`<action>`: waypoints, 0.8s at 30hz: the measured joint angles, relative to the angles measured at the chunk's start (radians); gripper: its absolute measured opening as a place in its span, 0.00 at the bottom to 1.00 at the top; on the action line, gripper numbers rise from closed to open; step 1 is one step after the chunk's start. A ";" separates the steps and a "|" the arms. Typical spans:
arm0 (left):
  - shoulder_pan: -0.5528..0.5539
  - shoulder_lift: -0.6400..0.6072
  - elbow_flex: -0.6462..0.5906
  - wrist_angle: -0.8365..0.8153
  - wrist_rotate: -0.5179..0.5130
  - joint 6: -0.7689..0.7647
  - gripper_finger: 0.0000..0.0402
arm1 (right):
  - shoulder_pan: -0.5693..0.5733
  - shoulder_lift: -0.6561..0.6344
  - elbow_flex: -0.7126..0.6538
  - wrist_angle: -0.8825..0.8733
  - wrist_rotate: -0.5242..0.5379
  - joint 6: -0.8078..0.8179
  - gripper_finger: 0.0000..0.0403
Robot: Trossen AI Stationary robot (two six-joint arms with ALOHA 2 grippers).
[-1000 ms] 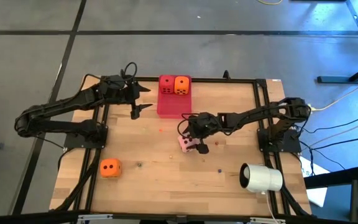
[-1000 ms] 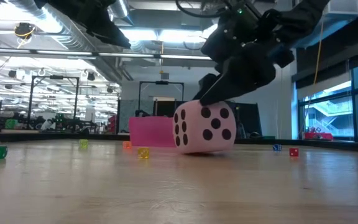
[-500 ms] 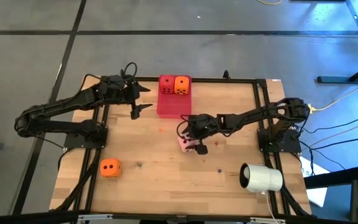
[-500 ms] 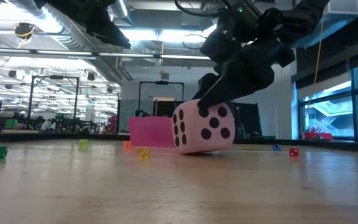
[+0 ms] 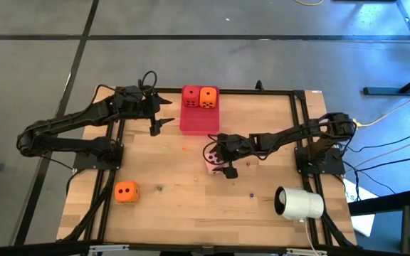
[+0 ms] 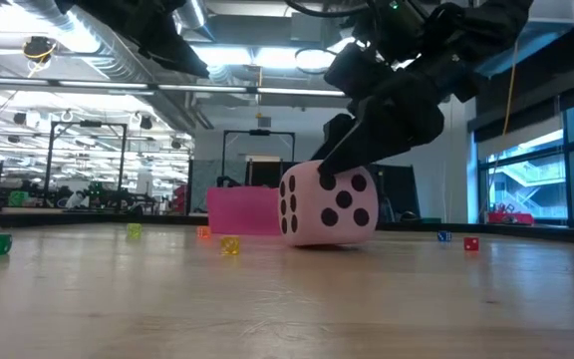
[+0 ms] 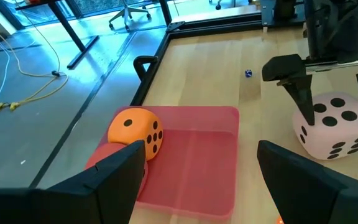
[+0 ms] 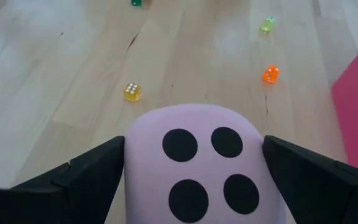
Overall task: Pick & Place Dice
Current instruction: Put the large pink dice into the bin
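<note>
A pale pink die (image 5: 211, 163) with dark pips rests on the wooden table near its middle; it also shows in the low view (image 6: 329, 205). My right gripper (image 5: 218, 161) is down over it, a finger on either side, shut on it. A red die (image 5: 191, 97) and an orange die (image 5: 208, 97) sit at the far end of the flat pink-red tray (image 5: 200, 121). A second orange die (image 5: 126, 191) lies near the table's near left. My left gripper (image 5: 166, 113) hovers open and empty beside the tray's left edge. My right gripper pinches the pale pink die by two opposite side faces (image 8: 133, 163), one finger (image 8: 79, 180) on each side. The fingers slant down from the table's right. The die rests with its bottom face (image 6: 327, 239) on the table, nearly level.
A white cylinder (image 5: 299, 203) lies at the near right. Several tiny coloured dice are scattered on the table, among them a yellow one (image 8: 132, 92) and an orange one (image 8: 270, 74). A black frame (image 5: 296, 121) borders the table.
The pale pink die tipped up a little on one bottom edge between my right gripper's fingers and has settled back nearly level on the table. My right arm has shifted slightly above it.
</note>
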 joint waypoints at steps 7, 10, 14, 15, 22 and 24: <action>0.000 0.000 0.000 0.000 0.000 -0.008 0.76 | 0.000 0.000 0.000 0.003 0.037 0.057 0.94; 0.000 0.000 0.000 0.000 0.000 -0.013 0.76 | 0.000 0.000 0.001 0.004 0.018 0.064 0.94; 0.000 0.000 0.000 0.000 0.000 -0.013 0.76 | -0.001 0.000 0.001 0.007 0.001 0.059 0.94; 0.000 0.000 0.000 0.000 0.000 -0.013 0.76 | -0.001 0.000 0.001 0.006 0.005 0.054 0.94; 0.000 0.000 0.000 0.000 0.000 -0.013 0.76 | -0.001 0.000 0.000 0.018 -0.003 0.005 0.94; 0.000 0.000 0.000 0.000 0.000 -0.013 0.76 | -0.001 0.000 0.000 0.018 -0.021 -0.007 0.94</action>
